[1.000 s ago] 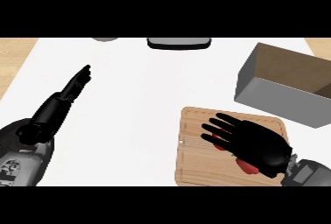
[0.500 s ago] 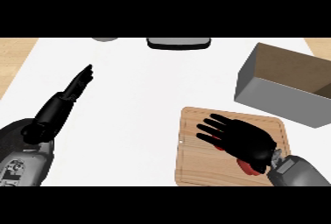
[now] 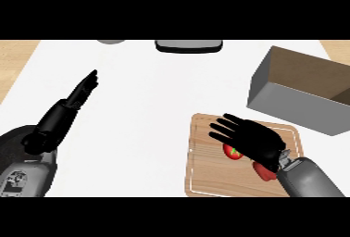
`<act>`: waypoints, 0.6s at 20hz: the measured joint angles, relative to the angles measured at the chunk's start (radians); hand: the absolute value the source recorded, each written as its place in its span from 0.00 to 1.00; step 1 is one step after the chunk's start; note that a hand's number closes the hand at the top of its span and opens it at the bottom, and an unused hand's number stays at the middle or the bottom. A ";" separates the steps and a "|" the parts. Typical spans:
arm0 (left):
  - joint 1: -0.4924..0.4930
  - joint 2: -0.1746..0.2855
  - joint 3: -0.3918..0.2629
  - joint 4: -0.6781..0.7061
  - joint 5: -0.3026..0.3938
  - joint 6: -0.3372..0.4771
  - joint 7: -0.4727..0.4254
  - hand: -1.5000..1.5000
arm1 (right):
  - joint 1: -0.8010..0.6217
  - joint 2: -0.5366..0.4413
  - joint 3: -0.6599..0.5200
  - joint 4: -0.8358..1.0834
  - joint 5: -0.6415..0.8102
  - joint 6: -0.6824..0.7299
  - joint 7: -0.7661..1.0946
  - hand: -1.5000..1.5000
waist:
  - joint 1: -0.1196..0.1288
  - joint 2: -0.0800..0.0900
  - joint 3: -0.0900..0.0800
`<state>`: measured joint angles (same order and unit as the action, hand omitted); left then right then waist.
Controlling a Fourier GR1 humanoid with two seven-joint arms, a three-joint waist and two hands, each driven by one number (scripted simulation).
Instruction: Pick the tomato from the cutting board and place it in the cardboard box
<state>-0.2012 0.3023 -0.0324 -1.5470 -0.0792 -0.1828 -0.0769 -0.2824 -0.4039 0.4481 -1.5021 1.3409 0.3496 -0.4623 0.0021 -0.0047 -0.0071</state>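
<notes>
Tomato (image 3: 233, 152) now peeks from under my spread right hand (image 3: 252, 140), which has shifted left over the cutting board (image 3: 203, 178); still ungrasped.

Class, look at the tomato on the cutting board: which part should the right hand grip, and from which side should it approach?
Probably its rounded sides, coming from above. The tomato lies low on the flat cutting board, so only its top and sides are free. The open right hand is above it and hides only a small part of it.
</notes>
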 measured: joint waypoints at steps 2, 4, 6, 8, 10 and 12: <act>-0.017 -0.006 0.012 0.013 -0.003 -0.003 -0.001 0.50 | -0.009 0.016 -0.004 0.028 0.019 -0.004 -0.008 0.00 | 0.000 -0.001 -0.002; -0.004 -0.007 0.015 -0.018 -0.007 -0.008 0.017 0.50 | -0.018 0.021 -0.018 0.042 0.025 0.007 -0.024 0.00 | 0.000 -0.001 -0.002; 0.006 -0.019 0.010 -0.016 -0.021 -0.003 0.009 0.50 | -0.033 0.039 -0.016 0.088 0.043 -0.006 -0.037 1.00 | 0.001 -0.002 -0.003; -0.007 -0.022 0.017 0.001 -0.026 -0.005 0.001 0.50 | -0.035 0.036 -0.009 0.093 0.053 -0.016 -0.070 1.00 | 0.000 -0.003 -0.005; -0.013 -0.024 0.023 0.011 -0.023 -0.012 -0.004 0.50 | -0.050 0.041 -0.005 0.125 0.059 -0.054 -0.111 1.00 | 0.001 -0.004 -0.007; -0.004 -0.036 0.015 0.005 -0.032 -0.005 -0.005 0.50 | -0.040 0.035 -0.013 0.121 0.055 -0.106 -0.147 1.00 | 0.000 -0.005 -0.008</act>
<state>-0.2056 0.2661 -0.0177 -1.5421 -0.1116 -0.1880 -0.0820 -0.3225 -0.3690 0.4349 -1.3812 1.3964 0.2435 -0.6090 0.0025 -0.0099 -0.0155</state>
